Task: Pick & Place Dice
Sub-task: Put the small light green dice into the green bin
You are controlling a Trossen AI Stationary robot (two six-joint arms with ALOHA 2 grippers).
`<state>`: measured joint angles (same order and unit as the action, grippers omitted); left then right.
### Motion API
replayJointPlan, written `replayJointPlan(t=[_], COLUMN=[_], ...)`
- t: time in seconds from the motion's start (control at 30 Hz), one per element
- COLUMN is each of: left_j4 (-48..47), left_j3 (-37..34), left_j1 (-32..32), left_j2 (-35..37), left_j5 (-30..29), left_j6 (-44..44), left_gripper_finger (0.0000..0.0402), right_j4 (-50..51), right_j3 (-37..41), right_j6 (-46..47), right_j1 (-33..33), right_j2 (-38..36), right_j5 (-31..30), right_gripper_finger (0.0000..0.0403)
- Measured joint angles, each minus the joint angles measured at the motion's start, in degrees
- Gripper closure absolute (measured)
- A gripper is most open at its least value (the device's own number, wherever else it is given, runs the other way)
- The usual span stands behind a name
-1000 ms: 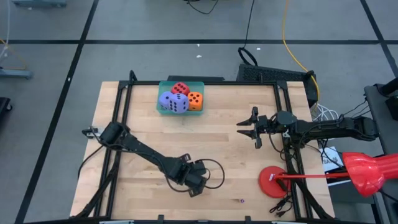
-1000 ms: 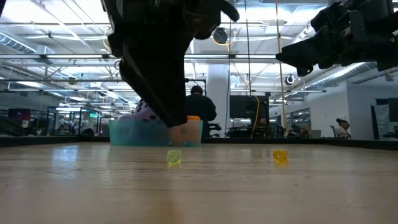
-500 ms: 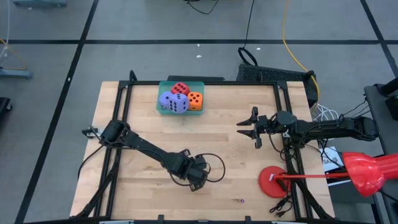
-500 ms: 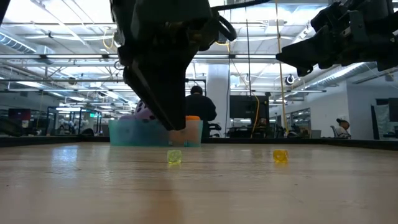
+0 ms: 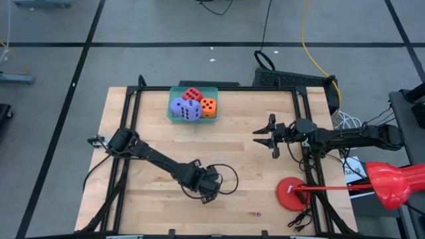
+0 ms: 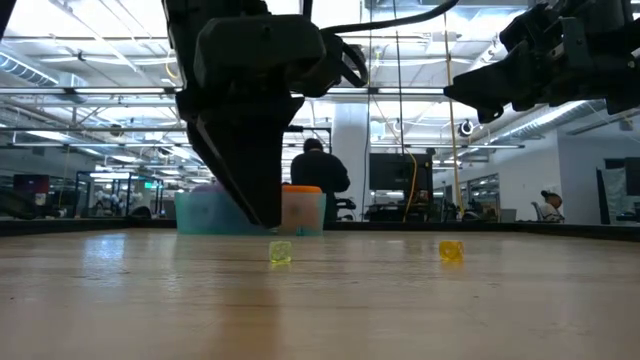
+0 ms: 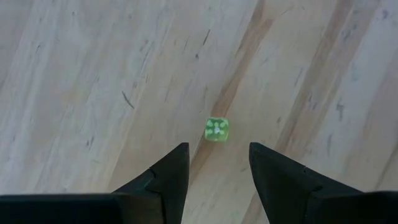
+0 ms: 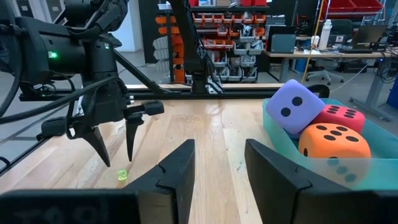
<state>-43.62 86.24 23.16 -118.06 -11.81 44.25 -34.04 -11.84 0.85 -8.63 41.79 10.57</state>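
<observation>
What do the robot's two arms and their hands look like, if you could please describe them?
Both arms are black, built of jointed segments, with black cables looping beside them. The left hand has two slim fingers tapering to points, and a small green light glows on its wrist housing. The right hand is the same dark, two-fingered design, with wedge-shaped fingers.

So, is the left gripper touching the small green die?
Apart. In the left wrist view, bare wood shows between the green die and both fingertips of the open left gripper; the right wrist view shows it above the die.

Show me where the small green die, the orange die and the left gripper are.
small green die (image 7: 216,129), left wrist view, its top face.
orange die (image 8: 334,143), right wrist view, its front face.
left gripper (image 7: 217,155), left wrist view, gap between its fingertips.
</observation>
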Motion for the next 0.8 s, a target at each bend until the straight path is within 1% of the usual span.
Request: replayJointPlan(t=[0.8], left_j4=[0.1], left_j3=[0.0], left_j1=[-0.6], left_j2=[0.0], left_j5=[-0.2], left_j6=[-0.1], left_gripper_finger=[0.0222], right_j4=[0.0], right_j3=[0.0], right_j6=[0.0], right_j1=[0.0], right_j2=[0.0], right_j5=[0.0], right_gripper_finger=[0.0273])
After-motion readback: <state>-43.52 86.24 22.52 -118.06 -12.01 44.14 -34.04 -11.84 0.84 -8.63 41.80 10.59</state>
